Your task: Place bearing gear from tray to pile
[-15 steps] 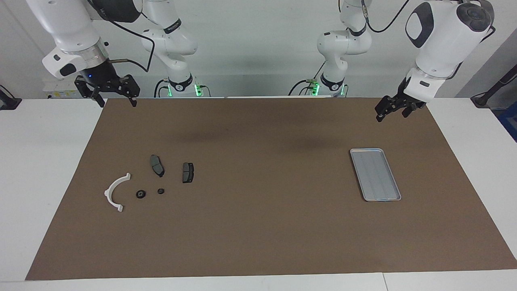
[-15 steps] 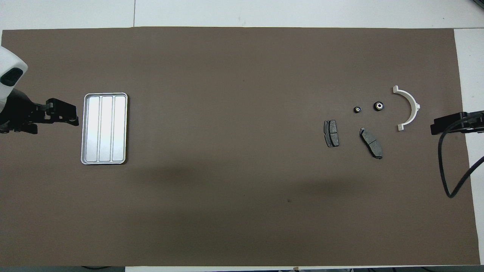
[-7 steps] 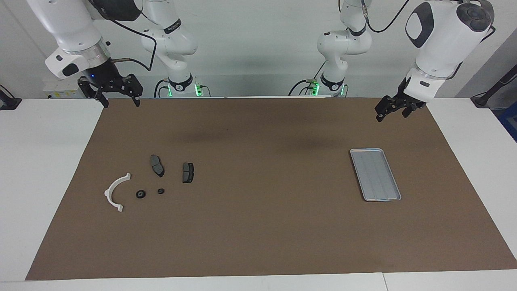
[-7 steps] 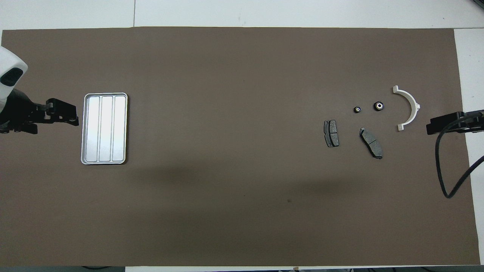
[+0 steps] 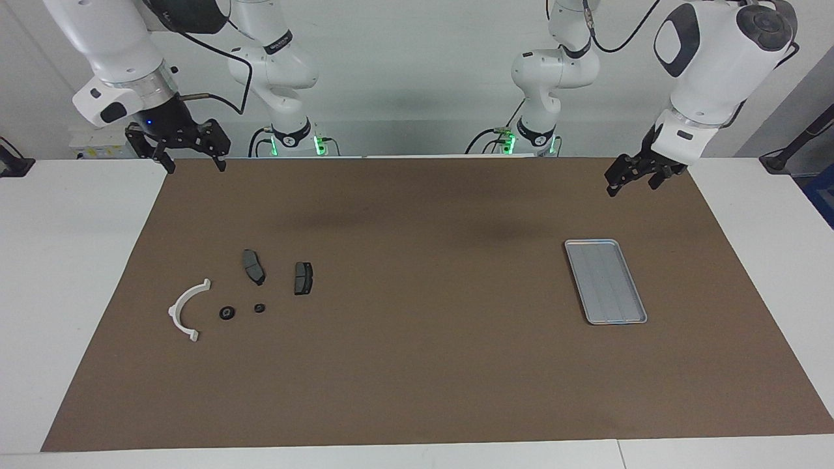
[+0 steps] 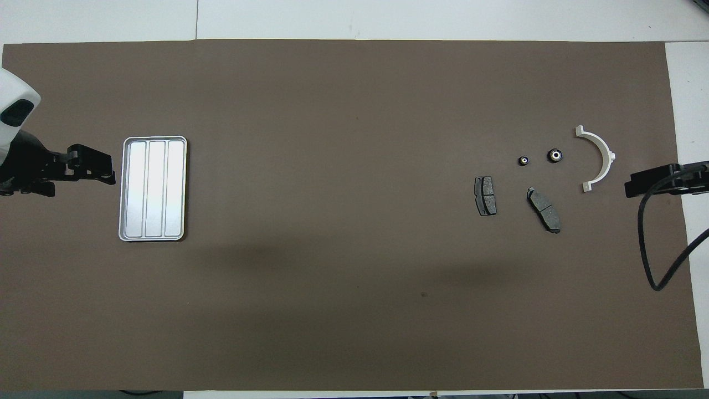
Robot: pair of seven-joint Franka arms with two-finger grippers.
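Looking across the brown mat [image 5: 417, 365] that covers the white table [image 5: 71, 273], we find the flat silver-grey ridged metal tray [image 5: 605, 281] toward the left arm's end, with nothing lying in it. Toward the right arm's end sits the pile: a white semicircular plastic bracket [image 5: 186, 309], two dark grey brake-pad-shaped pieces [image 5: 253, 266] and [image 5: 303, 278], and, farther from the robots than the pads, two small black ring-shaped bearing gears [image 5: 227, 312] and [image 5: 259, 307], set just apart from each other beside the bracket. We see the right gripper [image 5: 190, 165] raised over the mat toward the right arm's end, its fingers spread wide and holding nothing. We see the left gripper [image 5: 631, 180] hanging in the air over the mat, nearer the robots' edge than the tray; its fingers are apart.
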